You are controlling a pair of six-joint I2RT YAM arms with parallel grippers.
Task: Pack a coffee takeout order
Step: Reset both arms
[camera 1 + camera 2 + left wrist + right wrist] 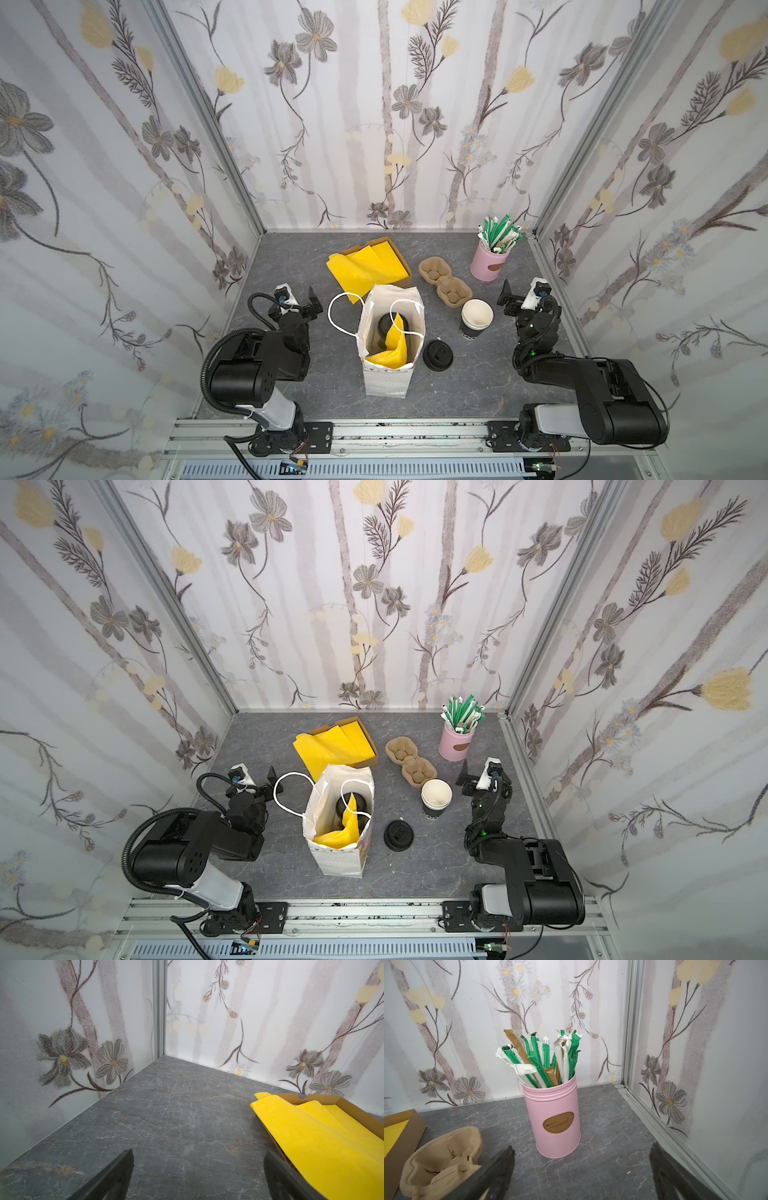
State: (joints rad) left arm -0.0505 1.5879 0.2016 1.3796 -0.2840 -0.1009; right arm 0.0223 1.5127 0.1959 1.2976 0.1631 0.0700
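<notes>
In both top views a white paper bag point(384, 382) point(338, 860) stands open mid-table. Inside it sits the cup, of which only the round black lid point(383, 328) point(353, 808) shows. A crumpled yellow napkin point(392, 351) point(338, 833) lies beside the cup in the bag. My left gripper point(300, 300) point(199, 1152) hovers left of the bag, open, with only bare table between its fingers. My right gripper point(521, 296) point(582, 1146) is at the right, open and empty, facing a pink tin.
A cardboard box point(408, 277) of yellow napkins point(311, 1136) lies behind the bag. A pulp cup carrier point(444, 282) point(442, 1159), a pink tin point(489, 266) point(556, 1122) of wrapped sticks, stacked black-walled cups point(476, 320) and a loose black lid point(437, 354) are to the right.
</notes>
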